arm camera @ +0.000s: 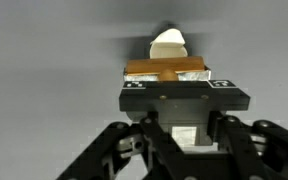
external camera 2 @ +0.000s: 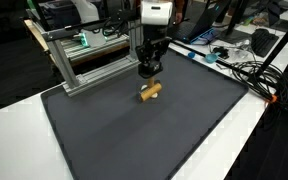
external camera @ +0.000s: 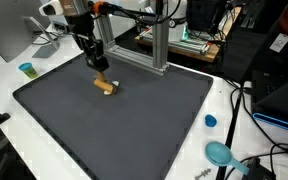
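Note:
A small wooden mallet-like tool is held in my gripper over white pieces on the dark grey mat (external camera: 124, 130) (external camera 2: 134, 130), towards its far side. My gripper (external camera: 101, 78) (external camera 2: 150, 76) points straight down, and its jaws stand narrowed around the tool. In the wrist view the brown tool (arm camera: 164, 68) and a white piece on the mat show just beyond the gripper (arm camera: 172, 82); the fingertips themselves show there too.
A aluminium frame (external camera: 159, 45) (external camera 2: 84, 62) stands at the mat's back edge, close to the arm. A blue cup (external camera: 27, 69), a blue cap (external camera: 210, 121) and a teal scoop (external camera: 219, 153) lie off the mat. Cables (external camera 2: 252, 72) trail on the white table.

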`<state>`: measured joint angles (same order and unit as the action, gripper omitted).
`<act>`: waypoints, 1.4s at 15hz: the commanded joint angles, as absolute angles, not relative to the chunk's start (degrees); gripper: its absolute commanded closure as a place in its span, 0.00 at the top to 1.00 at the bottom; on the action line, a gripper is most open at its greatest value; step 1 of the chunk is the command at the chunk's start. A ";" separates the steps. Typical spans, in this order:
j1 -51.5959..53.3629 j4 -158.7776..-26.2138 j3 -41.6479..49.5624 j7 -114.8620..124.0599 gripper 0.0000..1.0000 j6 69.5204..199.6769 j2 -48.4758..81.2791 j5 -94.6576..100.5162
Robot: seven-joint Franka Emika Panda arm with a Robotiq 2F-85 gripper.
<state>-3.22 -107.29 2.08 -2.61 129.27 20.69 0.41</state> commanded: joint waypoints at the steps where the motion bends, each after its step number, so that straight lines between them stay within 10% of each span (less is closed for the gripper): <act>1: -2.60 -109.12 2.02 -1.62 0.22 131.31 20.55 0.99; 21: -1.38 -108.73 2.01 -3.79 0.22 120.36 19.44 7.61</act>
<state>-0.30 -107.34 2.02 -1.85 120.98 20.60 8.20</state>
